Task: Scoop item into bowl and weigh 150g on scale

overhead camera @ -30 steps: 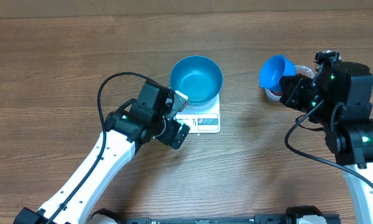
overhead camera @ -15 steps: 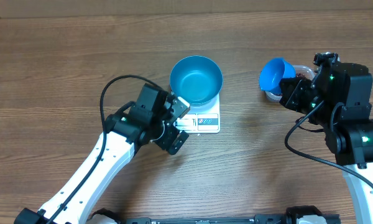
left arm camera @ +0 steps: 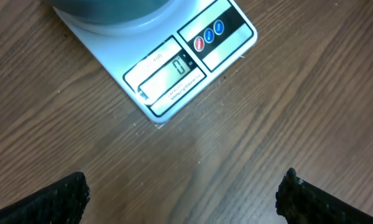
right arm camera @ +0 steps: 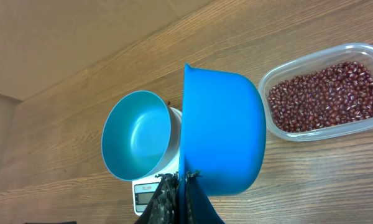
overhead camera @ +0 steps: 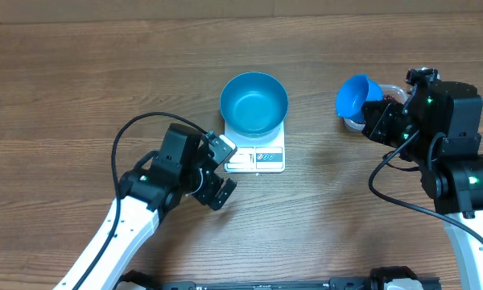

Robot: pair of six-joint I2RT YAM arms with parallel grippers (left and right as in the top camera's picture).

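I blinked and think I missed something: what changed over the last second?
The left end effector, open and empty, drew back from the scale, down and left in the overhead view. Nothing was grasped or released. The bowl stayed on the scale, and the right end effector kept holding the blue scoop in place.

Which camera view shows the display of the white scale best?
The left wrist view: the scale lies close, its display facing the camera and reading zero. Overhead, the scale is small and the display unreadable. The right wrist view shows only a front strip below the bowl.
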